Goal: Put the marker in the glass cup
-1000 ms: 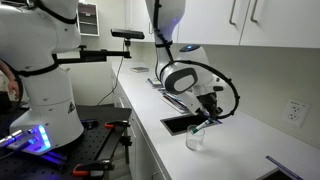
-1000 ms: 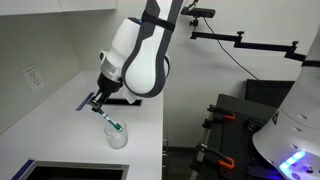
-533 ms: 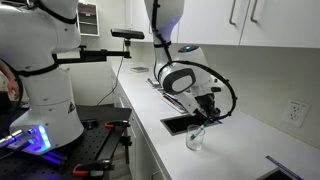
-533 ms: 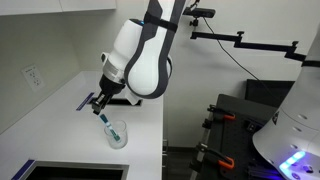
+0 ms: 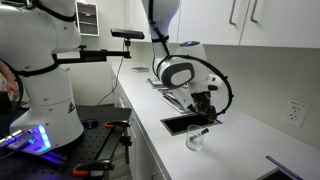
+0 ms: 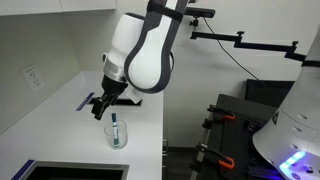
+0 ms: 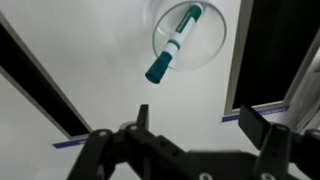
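Compared with half a second back, the gripper has let go and shifted sideways: the marker was pinched in the fingers at the rim then, and now it stands on its own in the glass cup.

Biggest to smallest: the Panda arm is bent over the white countertop. The black tray sits just off to one side of the fingers and isn't involved.

In the wrist view the fingers are spread wide with nothing between them, and the cup is straight out past the fingertips, lined up with the gap. That fits a straight lift so nothing clips the glass.

The marker leans inside the cup, its top end poking over the rim, since it's longer than the cup is tall. Looks done to me; only backing off is left.
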`<act>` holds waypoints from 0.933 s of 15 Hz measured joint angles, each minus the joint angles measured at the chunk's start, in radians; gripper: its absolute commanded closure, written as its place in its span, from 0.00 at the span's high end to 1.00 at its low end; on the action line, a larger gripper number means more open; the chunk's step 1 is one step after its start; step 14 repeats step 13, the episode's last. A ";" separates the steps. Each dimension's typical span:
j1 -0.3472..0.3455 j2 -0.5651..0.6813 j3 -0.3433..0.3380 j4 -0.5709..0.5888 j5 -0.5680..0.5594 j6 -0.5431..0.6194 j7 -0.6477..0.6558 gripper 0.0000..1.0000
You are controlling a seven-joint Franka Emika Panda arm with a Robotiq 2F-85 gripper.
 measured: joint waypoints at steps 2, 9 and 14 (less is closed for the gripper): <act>-0.023 -0.038 0.046 0.005 0.034 -0.157 0.017 1.00; 0.009 -0.138 0.042 0.093 0.226 -0.613 0.010 1.00; 0.116 -0.162 -0.082 0.111 0.172 -0.657 0.016 1.00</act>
